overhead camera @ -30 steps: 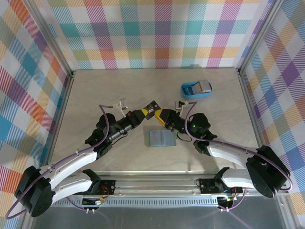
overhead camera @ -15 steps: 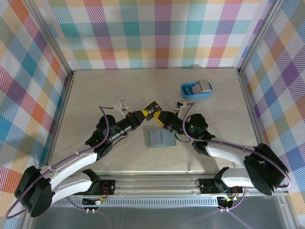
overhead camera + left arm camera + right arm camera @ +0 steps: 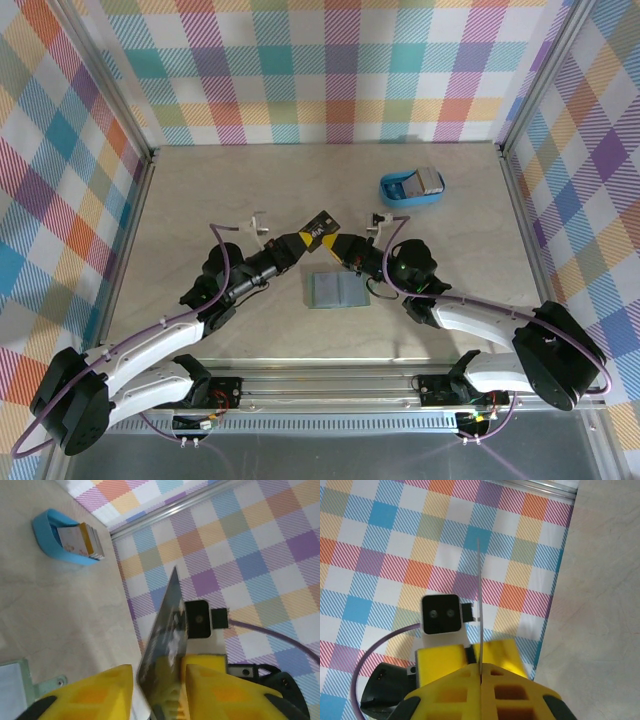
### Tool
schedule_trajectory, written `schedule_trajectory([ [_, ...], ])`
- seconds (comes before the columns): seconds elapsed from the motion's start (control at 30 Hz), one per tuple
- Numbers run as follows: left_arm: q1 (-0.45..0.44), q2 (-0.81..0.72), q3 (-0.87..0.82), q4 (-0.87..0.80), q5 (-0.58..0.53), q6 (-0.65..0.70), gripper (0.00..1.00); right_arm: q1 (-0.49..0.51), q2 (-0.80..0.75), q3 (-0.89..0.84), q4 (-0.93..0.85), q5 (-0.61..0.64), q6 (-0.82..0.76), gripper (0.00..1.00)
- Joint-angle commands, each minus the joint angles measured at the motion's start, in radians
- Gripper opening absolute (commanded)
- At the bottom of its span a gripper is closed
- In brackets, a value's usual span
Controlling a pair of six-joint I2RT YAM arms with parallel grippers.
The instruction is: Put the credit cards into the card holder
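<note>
We saw one dark credit card (image 3: 321,226) aloft and tilted. The sage-green card holder (image 3: 337,290) lay flat nearby, and the other cards (image 3: 430,180) stood stacked well apart.

I see my right gripper (image 3: 481,669) with yellow jaws pinched onto a thin dark stiff card (image 3: 479,580), edge-on and upright before the plaid wall (image 3: 380,535).

The left arm (image 3: 150,342) and right arm (image 3: 480,320) have white shells, black joints and trailing purple cables (image 3: 260,628). The fingers (image 3: 465,675) are yellow plastic with hollow cut-outs.
</note>
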State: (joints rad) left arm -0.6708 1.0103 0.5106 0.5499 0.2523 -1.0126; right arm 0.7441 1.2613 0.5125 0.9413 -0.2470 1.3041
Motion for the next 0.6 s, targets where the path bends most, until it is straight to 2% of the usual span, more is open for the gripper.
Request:
schedule_trajectory([
  [0.0,-0.007,-0.029,-0.012,-0.003,0.019,0.021,0.49,0.002,-0.014,-0.003,0.038,0.013,-0.028,0.0],
  [0.1,0.023,-0.065,-0.013,-0.041,0.015,0.025,0.55,-0.014,-0.029,0.002,-0.021,-0.038,-0.049,0.0],
  [0.17,0.065,-0.084,-0.012,-0.069,0.05,0.027,0.57,-0.039,-0.048,0.018,-0.11,-0.105,-0.076,0.0],
  [0.27,0.146,-0.103,0.017,-0.14,0.147,0.043,0.59,-0.081,-0.077,0.033,-0.226,-0.197,-0.106,0.0],
  [0.4,0.235,-0.063,0.066,-0.193,0.314,0.095,0.59,-0.175,-0.074,0.112,-0.437,-0.419,-0.162,0.0],
  [0.5,0.265,0.007,0.108,-0.22,0.435,0.135,0.59,-0.212,-0.042,0.201,-0.618,-0.58,-0.268,0.0],
  [0.57,0.27,0.062,0.125,-0.212,0.489,0.141,0.57,-0.225,-0.021,0.248,-0.718,-0.639,-0.335,0.0],
])
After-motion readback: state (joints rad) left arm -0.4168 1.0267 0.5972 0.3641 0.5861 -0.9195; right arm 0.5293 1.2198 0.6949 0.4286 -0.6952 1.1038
